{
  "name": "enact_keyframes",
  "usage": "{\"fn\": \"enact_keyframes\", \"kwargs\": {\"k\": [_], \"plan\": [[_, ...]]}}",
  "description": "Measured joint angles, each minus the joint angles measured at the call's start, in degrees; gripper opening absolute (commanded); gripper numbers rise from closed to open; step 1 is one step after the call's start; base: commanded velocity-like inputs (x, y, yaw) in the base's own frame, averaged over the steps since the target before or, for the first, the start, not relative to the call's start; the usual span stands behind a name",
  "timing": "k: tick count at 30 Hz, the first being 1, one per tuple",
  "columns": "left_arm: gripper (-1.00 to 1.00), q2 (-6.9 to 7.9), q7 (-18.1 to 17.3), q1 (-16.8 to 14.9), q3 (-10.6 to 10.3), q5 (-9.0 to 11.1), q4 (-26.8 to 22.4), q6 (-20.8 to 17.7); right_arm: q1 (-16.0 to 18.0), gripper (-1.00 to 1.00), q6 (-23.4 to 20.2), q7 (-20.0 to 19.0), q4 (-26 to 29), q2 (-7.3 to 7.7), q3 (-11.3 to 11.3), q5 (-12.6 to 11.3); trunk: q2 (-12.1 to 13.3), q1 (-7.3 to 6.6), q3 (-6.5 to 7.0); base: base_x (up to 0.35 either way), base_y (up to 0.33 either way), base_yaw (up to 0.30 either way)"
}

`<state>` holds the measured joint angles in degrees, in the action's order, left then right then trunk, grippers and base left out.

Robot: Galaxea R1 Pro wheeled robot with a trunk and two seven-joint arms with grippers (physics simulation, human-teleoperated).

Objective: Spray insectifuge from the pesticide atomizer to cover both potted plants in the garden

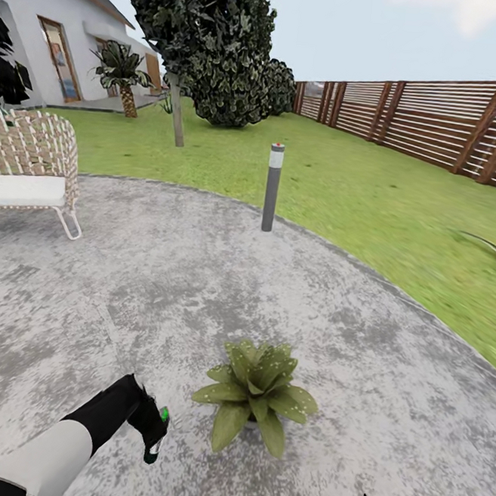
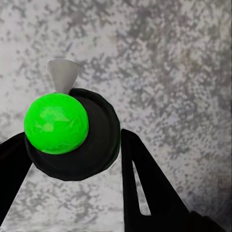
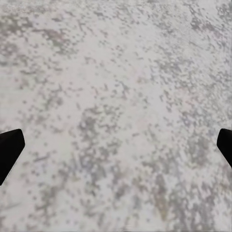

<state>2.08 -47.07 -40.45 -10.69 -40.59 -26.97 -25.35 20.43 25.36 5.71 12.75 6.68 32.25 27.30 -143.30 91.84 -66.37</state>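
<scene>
The left gripper [image 1: 156,435] is clenched on the pesticide atomizer [image 2: 72,133], its two black fingers [image 2: 145,183] pressing the dark body from both sides; a bright green ball sits on top and a pale nozzle points away. The right gripper [image 3: 116,145] is spread wide over the bare stone patio [image 1: 161,285], holding nothing. One potted plant [image 1: 255,394] stands just beside the atomizer on the patio. Further off are a grey bollard lamp [image 1: 272,187], a wicker chair [image 1: 30,166] and the wooden fence [image 1: 434,122].

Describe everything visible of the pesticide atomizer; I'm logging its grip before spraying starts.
The pesticide atomizer sits between the left tool's black fingers, held above the mottled stone patio. The left wrist view shows a dark round body, a glossy green ball and a pale grey cone-shaped nozzle. In the head view it hangs left of the potted plant.
</scene>
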Motion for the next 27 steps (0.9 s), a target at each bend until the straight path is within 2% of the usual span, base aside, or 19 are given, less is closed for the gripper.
{"fn": "enact_keyframes", "kwargs": {"k": [3, 7, 9, 12, 15, 22, 27], "plan": [[-1.00, -0.56, -2.69, -0.15, -0.13, -0.22, -1.36, -6.77, -0.01, 1.00, 0.00, 0.00, 0.00, 0.00, 0.05, -0.02, 0.00, 0.00, -0.08, 0.000, 0.000, 0.035], [-1.00, -0.35, -3.96, -0.15, -0.07, -0.06, -3.28, -7.80, -0.01, 1.00, 0.00, -0.01, 0.00, 0.00, 0.01, -0.01, 0.00, 0.00, -0.09, 0.000, 0.000, 0.003], [-1.00, -0.64, -4.55, -0.20, -0.10, 0.00, -6.87, -8.18, -0.01, 1.00, 0.00, 0.00, 0.00, 0.00, 0.01, -0.03, 0.00, 0.00, -0.09, 0.000, 0.000, 0.000], [-1.00, -0.53, -6.00, 0.05, -0.42, -0.32, -8.64, -10.69, -0.01, 1.00, 0.00, -0.02, 0.00, 0.00, 0.00, 0.00, 0.00, 0.00, -0.09, 0.000, 0.000, 0.000], [-1.00, 0.06, -9.23, 0.40, -0.40, -0.61, -8.92, -10.80, -0.01, 1.00, 0.00, -0.01, 0.00, 0.00, 0.03, -0.03, 0.00, 0.00, -0.09, 0.000, 0.000, 0.002], [-1.00, -0.08, -9.64, 0.58, -0.63, -0.67, -8.96, -10.69, 0.03, 1.00, 0.00, 0.01, 0.01, 0.00, 0.06, -0.01, 0.00, 0.00, -0.09, 0.000, -0.177, 0.192], [-1.00, -0.06, -9.49, 0.57, -0.73, -0.83, -8.94, -10.63, -0.01, 1.00, 0.01, 0.01, 0.02, 0.00, 0.00, -0.04, 0.00, 0.00, -0.09, 0.000, -0.269, 0.039]]}}
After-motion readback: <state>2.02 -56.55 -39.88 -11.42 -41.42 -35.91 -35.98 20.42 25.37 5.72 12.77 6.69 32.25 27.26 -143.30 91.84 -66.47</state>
